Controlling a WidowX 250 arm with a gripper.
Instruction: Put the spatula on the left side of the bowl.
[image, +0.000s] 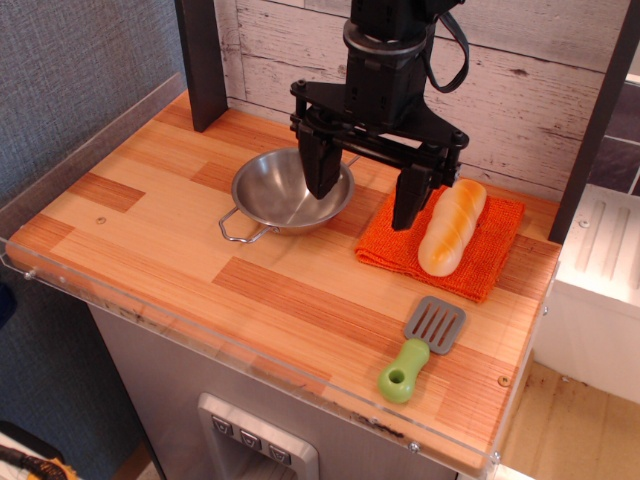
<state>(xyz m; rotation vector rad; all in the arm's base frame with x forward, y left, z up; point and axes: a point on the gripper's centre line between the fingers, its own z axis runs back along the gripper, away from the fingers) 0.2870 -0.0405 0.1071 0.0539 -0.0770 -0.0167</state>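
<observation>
The spatula (423, 347) lies flat near the table's front right edge, its grey slotted blade pointing back and its lime-green handle pointing toward the front. The steel bowl (285, 193) sits at the middle back of the table, one wire loop handle at its front left. My gripper (366, 189) hangs open and empty above the table between the bowl and the orange cloth, one finger (320, 165) over the bowl's right rim, the other (411, 197) over the cloth's left edge. The spatula is well in front and to the right of the gripper.
An orange cloth (490, 250) lies at the back right with a toy bread loaf (452, 227) on it. A dark post (203, 62) stands at the back left, another (597, 120) at the right. A clear plastic lip (250, 355) runs along the table's front edge.
</observation>
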